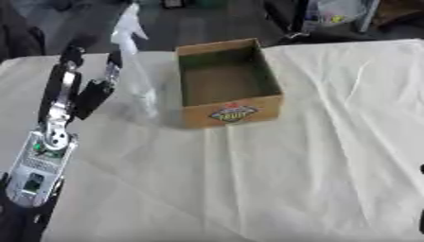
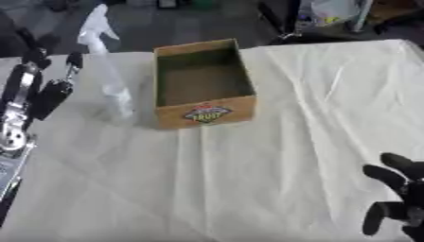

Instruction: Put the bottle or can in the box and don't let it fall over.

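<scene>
So the spray bottle [image 1: 132, 71] is a clear one with a white trigger head, and it's standing on the white tablecloth [image 1: 273, 175] just to the left of the cardboard box [image 1: 228, 82], not inside it. Its long axis runs pretty much up and down, base on the cloth near the box's front left corner and the trigger head at the top end, leaning a touch toward the far left; the nozzle looks like it points off to the right, though it's too soft to be sure. The body is see-through, so its edges are hard to trace against the cloth. The box is open on top, sits square-ish on the table with a colourful label on its near wall, and I can see its brown floor. The left hand [image 1: 83, 82] is up at the bottle's left side, black fingers [image 1: 70, 56] stretched out fairly straight and spread wide, right beside the bottle; whether they actually touch it I can't tell, and nothing looks wrapped around it. The silver forearm with a green light runs down to the lower left corner. The right hand [image 2: 397, 194] only shows in the right eye view, low in the right corner, dark fingers lying relaxed, well apart from box and bottle.
</scene>
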